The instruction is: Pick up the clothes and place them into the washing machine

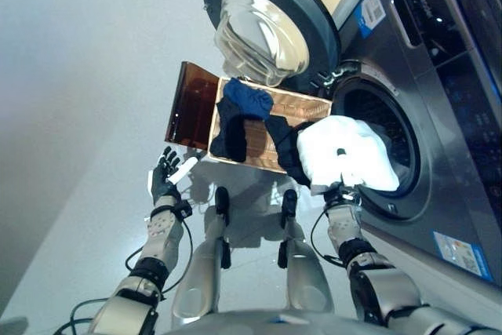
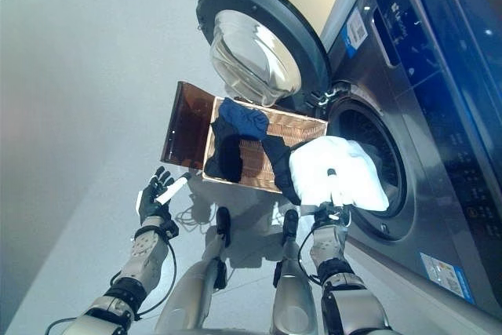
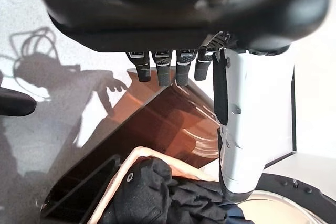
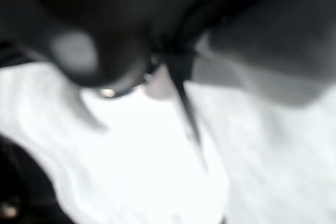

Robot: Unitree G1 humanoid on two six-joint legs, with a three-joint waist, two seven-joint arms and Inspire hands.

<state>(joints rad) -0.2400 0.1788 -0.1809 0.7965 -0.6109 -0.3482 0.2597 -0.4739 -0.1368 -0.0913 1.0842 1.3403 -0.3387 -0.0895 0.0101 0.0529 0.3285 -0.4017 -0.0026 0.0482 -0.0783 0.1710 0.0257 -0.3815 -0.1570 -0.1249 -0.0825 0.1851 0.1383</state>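
My right hand point(image 1: 343, 196) holds a white garment point(image 1: 362, 158) up at the mouth of the washing machine drum point(image 1: 394, 127), part of the cloth lying over the drum's rim. One dark fingertip shows on top of the cloth; the right wrist view is filled with white cloth point(image 4: 157, 171). A wicker basket point(image 1: 259, 149) beside the machine holds a blue garment point(image 1: 249, 100) and a dark garment point(image 1: 230, 135), with another dark piece point(image 1: 282, 145) draped over its edge near the white one. My left hand point(image 1: 167, 172) hangs open and empty left of the basket.
The machine's round glass door point(image 1: 263, 29) stands swung open above the basket. A brown see-through stand under the basket sticks out at its left side, also in the left wrist view. Pale floor stretches to the left.
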